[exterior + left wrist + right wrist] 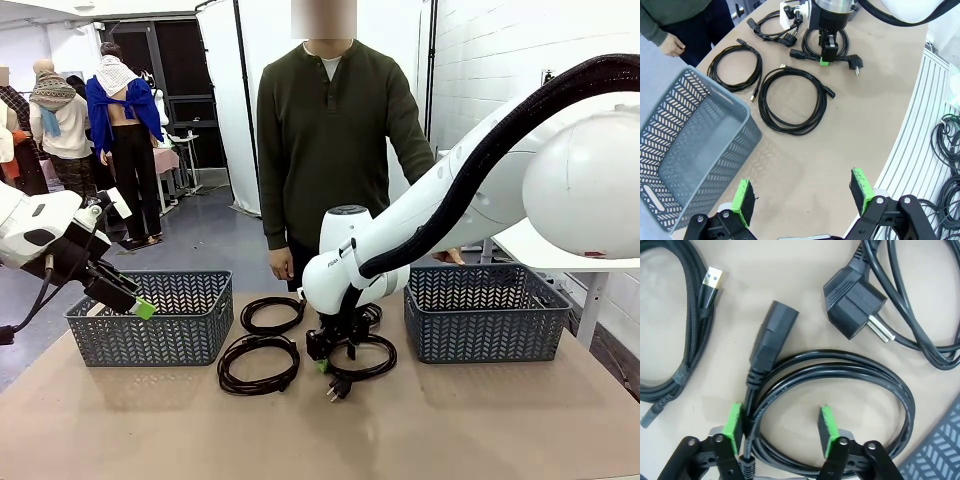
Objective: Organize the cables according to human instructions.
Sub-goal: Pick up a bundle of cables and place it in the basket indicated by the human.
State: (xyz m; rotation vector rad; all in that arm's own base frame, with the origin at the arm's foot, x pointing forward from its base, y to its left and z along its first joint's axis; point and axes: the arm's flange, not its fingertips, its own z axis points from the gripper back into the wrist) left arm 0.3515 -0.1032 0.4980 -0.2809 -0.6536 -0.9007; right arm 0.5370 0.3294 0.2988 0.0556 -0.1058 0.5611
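Step in hand: grasp. Right gripper [780,422] straddled power cable [855,365] at table [450,420] centre, pads spread, not yet pinching. Left gripper [802,200] hung spread, empty, by basket [690,150]. Next move called for squeezing strands, then lifting.

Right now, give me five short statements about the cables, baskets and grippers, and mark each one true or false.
1. The left gripper stands open, holding nothing. True.
2. A cable lies in the left basket. False: its inside is bare.
3. The right gripper is down on the power cable, jaws either side of its strands. True.
4. The person's hand holds out a cable. False: it hangs empty at the person's side.
5. The braided cable ends in a round-pin plug. False: it ends in a USB plug.
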